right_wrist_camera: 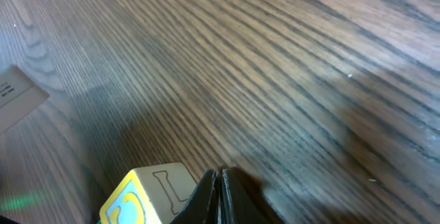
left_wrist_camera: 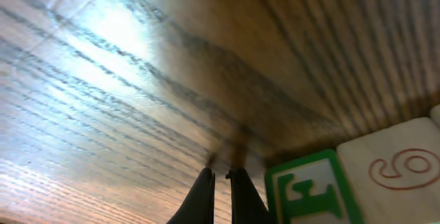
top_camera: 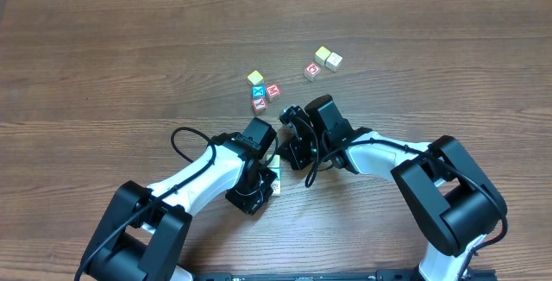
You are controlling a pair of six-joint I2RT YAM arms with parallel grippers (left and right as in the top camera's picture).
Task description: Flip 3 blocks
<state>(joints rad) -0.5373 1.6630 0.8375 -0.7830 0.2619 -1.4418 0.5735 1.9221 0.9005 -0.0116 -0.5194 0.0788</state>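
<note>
left wrist: green-framed wooden cube on streaky woodgrain table

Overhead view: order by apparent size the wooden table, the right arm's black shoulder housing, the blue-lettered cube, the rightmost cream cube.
1. Brown wooden table.
2. Right arm's black shoulder housing, though nearer the camera.
3. Blue-lettered wooden cube and rightmost cream wooden cube: alike, unranked.

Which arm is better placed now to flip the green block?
Left. The left fingers, shut, stand right beside the green block in the left wrist view. The right fingers, also shut, are beside a yellow-faced block instead, and no green block shows in that view.
</note>
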